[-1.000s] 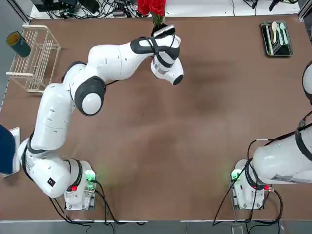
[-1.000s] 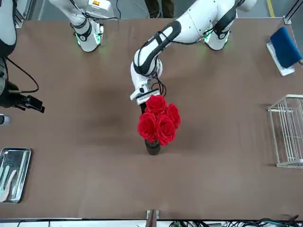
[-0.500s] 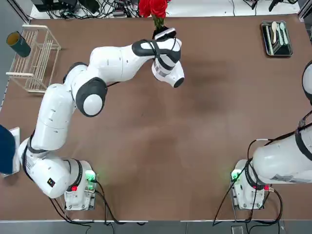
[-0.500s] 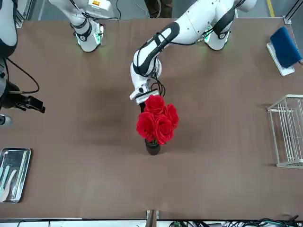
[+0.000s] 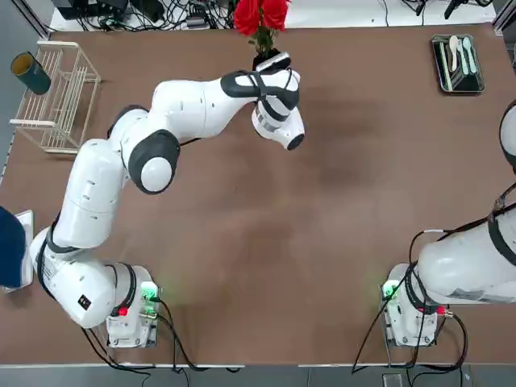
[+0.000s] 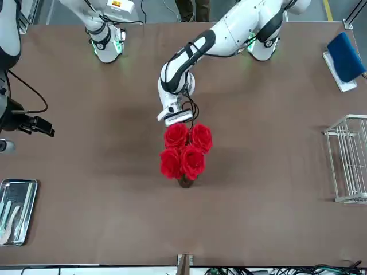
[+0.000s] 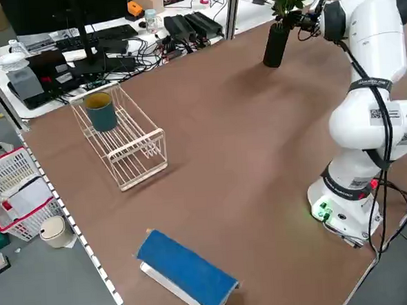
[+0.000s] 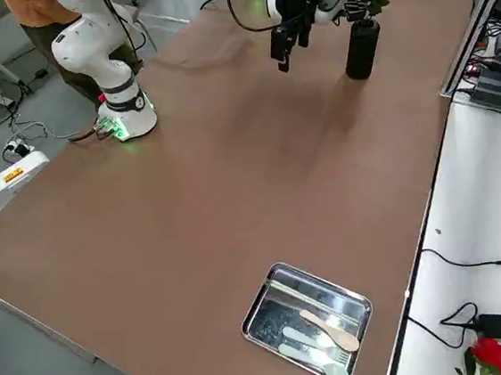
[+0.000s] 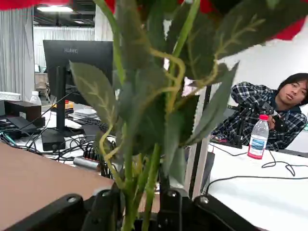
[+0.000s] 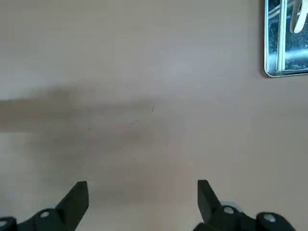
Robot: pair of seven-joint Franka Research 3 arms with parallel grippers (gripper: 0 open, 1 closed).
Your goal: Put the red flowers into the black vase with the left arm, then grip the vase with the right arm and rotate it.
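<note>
You have the red flowers (image 6: pixel 184 151) standing in the black vase (image 8: pixel 361 49) at the far edge of the table — top centre of the overhead frame, lower centre of the front frame, where the blooms hide all but a sliver of the vase. In the right side frame the vase stands upright at upper right, stems going down into its mouth and the blooms leaning out above it.

Your left gripper (image 9: pixel 139 204) sits at the stems just above the vase mouth. In its wrist frame the two fingers (image 9: pixel 169 211) flank the green stems with a small gap on each side, so they look slightly parted rather than clamped; I judge the release to be under way, not finished. The left arm (image 5: pixel 153 153) reaches from its base at lower left of the overhead frame up to the vase.

So the first half of the task looks all but done: flowers are in, and what remains for that arm is to let go fully and back away without dragging the stems out.

The second half is untouched. Your right gripper (image 10: pixel 142 197) hangs with its fingers wide apart over bare brown table (image 10: pixel 144 72), well away from the vase — the right arm (image 5: pixel 476 258) is at the lower right of the overhead frame. It has yet to reach the vase, grip it and rotate it.
</note>
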